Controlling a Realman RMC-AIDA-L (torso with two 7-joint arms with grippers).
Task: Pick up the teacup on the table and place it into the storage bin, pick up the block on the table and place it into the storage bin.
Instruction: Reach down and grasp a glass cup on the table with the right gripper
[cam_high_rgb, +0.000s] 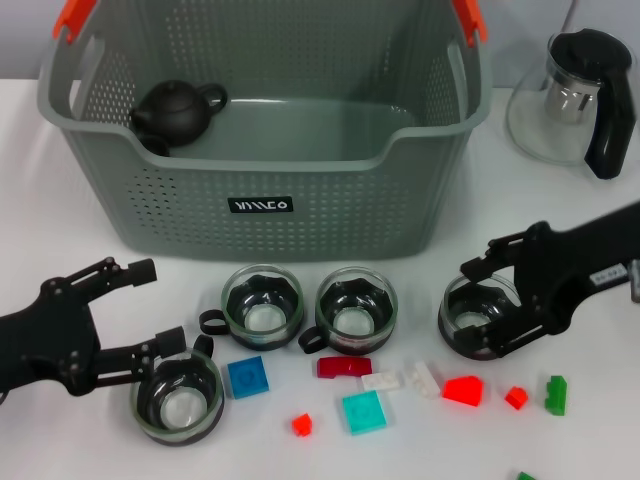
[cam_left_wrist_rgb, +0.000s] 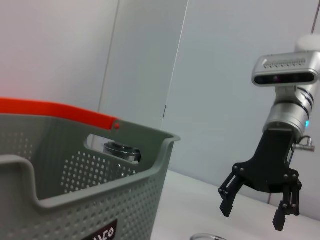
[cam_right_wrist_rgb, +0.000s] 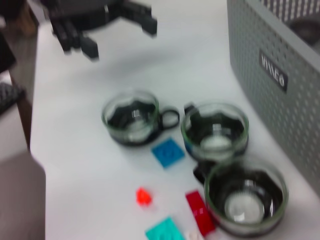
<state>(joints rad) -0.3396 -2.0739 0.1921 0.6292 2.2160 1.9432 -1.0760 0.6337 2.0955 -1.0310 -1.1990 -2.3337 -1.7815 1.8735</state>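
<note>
A large grey perforated storage bin (cam_high_rgb: 270, 150) with orange handle clips is seen at the back of the white tabletop (cam_high_rgb: 60, 200), and a black teapot (cam_high_rgb: 178, 110) is found inside it at its left end. Four glass teacups are set on the tabletop in front of the bin. The leftmost teacup (cam_high_rgb: 178, 398) is placed just beside the left gripper (cam_high_rgb: 150, 310), whose jaws are spread wide and hold nothing; one finger is well above the cup's rim. Two more teacups (cam_high_rgb: 262, 303) (cam_high_rgb: 355, 309) are stood side by side near the bin's front wall. The rightmost teacup (cam_high_rgb: 480, 318) is beneath the right gripper (cam_high_rgb: 490, 305), whose jaws are spread above it; the cup is not touched.

Small blocks are scattered along the near edge: a blue block (cam_high_rgb: 248, 377), a teal block (cam_high_rgb: 363, 411), a dark red block (cam_high_rgb: 344, 367), a red block (cam_high_rgb: 463, 390) and a green block (cam_high_rgb: 555, 394), among others. A glass pitcher (cam_high_rgb: 570, 100) with a black handle is seen at the far right, beside the bin.
</note>
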